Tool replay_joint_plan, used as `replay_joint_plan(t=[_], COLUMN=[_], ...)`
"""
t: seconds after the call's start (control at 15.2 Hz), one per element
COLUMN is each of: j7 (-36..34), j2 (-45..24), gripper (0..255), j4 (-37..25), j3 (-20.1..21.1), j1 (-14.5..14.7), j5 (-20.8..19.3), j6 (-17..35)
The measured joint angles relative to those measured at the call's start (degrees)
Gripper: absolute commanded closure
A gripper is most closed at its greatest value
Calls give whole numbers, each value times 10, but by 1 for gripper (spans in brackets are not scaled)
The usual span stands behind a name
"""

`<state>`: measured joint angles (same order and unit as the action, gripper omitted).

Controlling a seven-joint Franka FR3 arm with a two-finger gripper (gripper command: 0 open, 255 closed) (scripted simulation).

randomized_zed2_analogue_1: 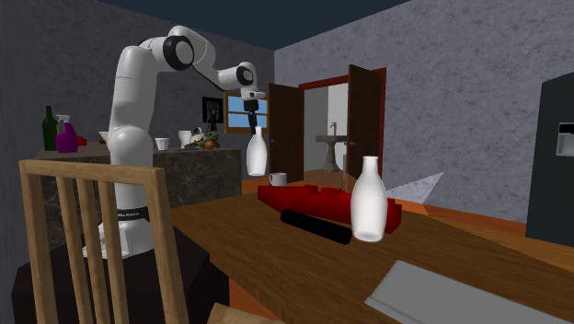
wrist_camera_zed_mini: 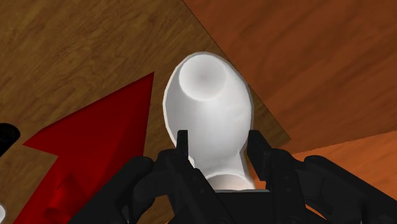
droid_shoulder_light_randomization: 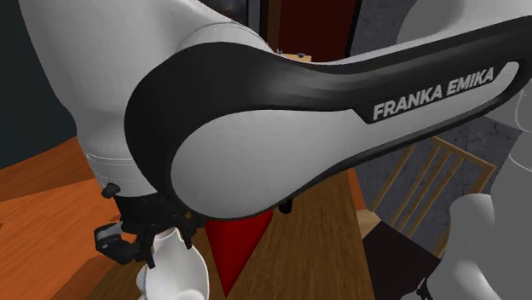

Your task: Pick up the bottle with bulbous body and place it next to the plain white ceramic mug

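Arm: my white arm (randomized_zed2_analogue_1: 138,110) reaches from its stand out over the tabletop.
Tabletop: brown wood (randomized_zed2_analogue_1: 304,267), with a red block (randomized_zed2_analogue_1: 327,204) lying on it.
Bottle: the white bulbous bottle (wrist_camera_zed_mini: 207,108) hangs upright in the air, clear of the tabletop.
End effector (wrist_camera_zed_mini: 219,143): I see its black fingers clamped on the bottle's neck.
Mug: a small white mug (randomized_zed2_analogue_1: 277,179) stands beyond the red block, just below the hanging bottle in the second exterior view.

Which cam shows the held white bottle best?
Second exterior view: the white bottle hangs whole from the hand, in the air, full outline visible. Wrist view looks down its body, neck clasped between the fingers. Shoulder view catches part of it under the arm, at the lower edge.
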<state>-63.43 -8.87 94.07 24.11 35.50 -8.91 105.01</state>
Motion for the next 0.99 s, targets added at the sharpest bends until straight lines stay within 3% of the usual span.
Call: replay_joint_plan(t=[0.99], j7=[-16], j2=[-18], gripper=[255], j4=[92], j3=[-3], j1=[-1], j5=[-14], j6=[108])
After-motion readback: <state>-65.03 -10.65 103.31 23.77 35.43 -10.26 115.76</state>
